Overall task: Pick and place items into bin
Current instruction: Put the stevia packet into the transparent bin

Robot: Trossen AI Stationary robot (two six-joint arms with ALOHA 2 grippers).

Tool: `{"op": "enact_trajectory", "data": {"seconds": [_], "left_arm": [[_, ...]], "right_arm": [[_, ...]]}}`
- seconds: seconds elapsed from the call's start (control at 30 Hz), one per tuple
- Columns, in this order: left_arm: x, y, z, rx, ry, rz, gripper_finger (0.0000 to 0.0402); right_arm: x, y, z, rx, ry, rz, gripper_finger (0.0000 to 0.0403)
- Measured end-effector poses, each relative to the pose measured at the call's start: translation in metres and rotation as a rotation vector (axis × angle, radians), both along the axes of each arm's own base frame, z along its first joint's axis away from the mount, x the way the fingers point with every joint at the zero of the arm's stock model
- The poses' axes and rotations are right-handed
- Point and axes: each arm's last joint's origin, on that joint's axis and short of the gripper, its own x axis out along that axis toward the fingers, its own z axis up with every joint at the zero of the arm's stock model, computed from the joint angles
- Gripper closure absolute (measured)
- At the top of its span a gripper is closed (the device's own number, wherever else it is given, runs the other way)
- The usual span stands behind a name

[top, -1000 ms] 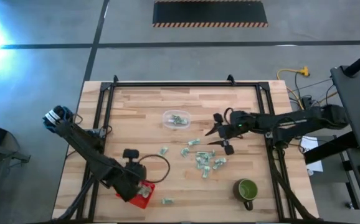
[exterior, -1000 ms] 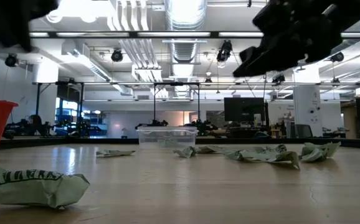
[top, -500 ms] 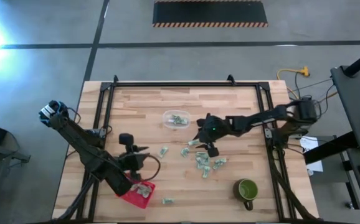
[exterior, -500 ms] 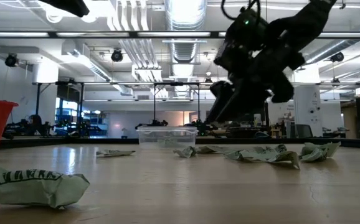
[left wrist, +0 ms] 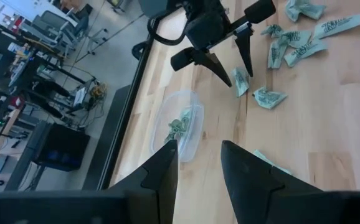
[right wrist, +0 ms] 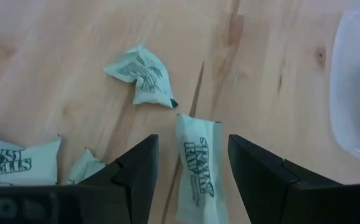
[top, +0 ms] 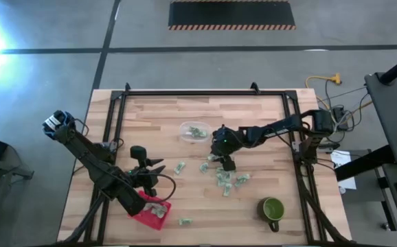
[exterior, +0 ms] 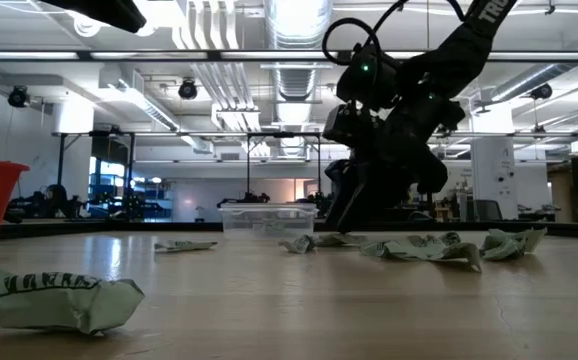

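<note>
A: What sits nearest the right gripper (right wrist: 189, 171)?

B: One packet (right wrist: 197, 157), lying flat on the tabletop (right wrist: 55, 37) right between the two fingers (right wrist: 133, 168). The fingers are partly open with nothing held. The packet's long axis runs along the reach of the gripper, roughly parallel to the fingers, so they straddle its narrow width. I judge that a straight descent and a squeeze would catch it.

A: And a bit farther out?

B: A crumpled packet (right wrist: 141, 77) lies just beyond the first one, apart from it. The rim of the clear bin (right wrist: 357, 93) shows off to one side, near. From above, the right gripper (top: 220, 155) hovers at the edge of the scattered items (top: 226, 180), with the clear bin (top: 194, 132) just beside it and already holding a few pieces.

A: The left arm?

B: The left gripper (top: 145, 173) is well apart from that cluster, near a red container (top: 148, 209). Its fingers stand parted and empty. A green mug (top: 273, 208) sits near the tabletop's front right. The right arm is clearly the nearer one for this packet.
</note>
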Motion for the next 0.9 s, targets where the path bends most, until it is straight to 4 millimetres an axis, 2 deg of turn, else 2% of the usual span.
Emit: {"op": "enact_trajectory", "data": {"seconds": [0.3, 0.57, 0.73, 0.9], "left_arm": [[0.000, 0.000, -0.002, 0.004, 0.006, 0.000, 0.0295], [0.000, 0.000, -0.002, 0.004, 0.006, -0.001, 0.0295], [-0.001, 0.001, -0.003, 0.005, 0.008, -0.001, 0.0295], [-0.001, 0.000, -0.003, 0.004, 0.008, -0.001, 0.0295]], "right_arm": [[-0.001, -0.001, -0.002, -0.018, 0.021, -0.033, 0.0223], [-0.001, -0.002, -0.011, -0.022, 0.067, -0.050, 0.0253], [-0.002, -0.001, -0.009, -0.050, 0.064, -0.031, 0.0290], [-0.002, -0.002, -0.008, -0.081, 0.059, -0.013, 0.0350]]}}
